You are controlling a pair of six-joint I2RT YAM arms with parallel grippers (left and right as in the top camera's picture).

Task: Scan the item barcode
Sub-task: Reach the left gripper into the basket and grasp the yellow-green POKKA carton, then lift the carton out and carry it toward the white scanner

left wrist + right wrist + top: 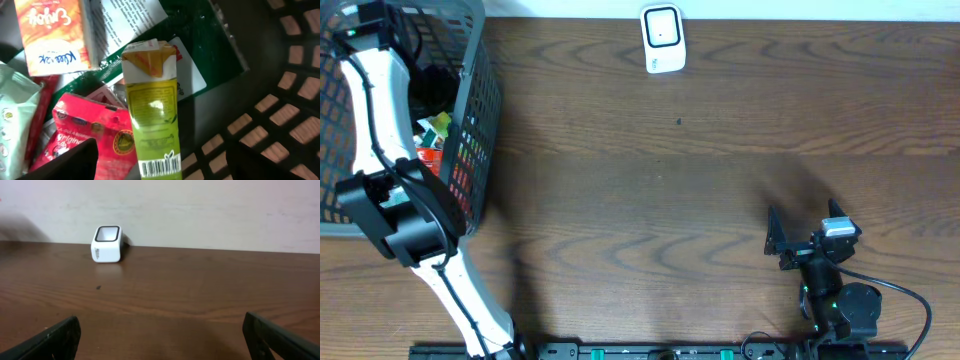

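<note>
The item, a tall yellow-green carton (152,115), lies on top of other packs inside the basket, with its barcode (160,166) facing up at its near end. My left gripper (162,170) hangs open just above it; one dark finger (70,162) is over the red pack and the other stands to the right of the carton, neither touching the carton. The white scanner (662,38) stands at the table's far edge and also shows in the right wrist view (106,244). My right gripper (161,330) rests open and empty near the front right of the table (777,243).
The dark mesh basket (485,100) fills the far left corner, and my left arm reaches down into it. Around the carton lie an orange carton (50,35), a red pack (95,135), a pale green pouch (12,115) and a dark green pack (200,45).
</note>
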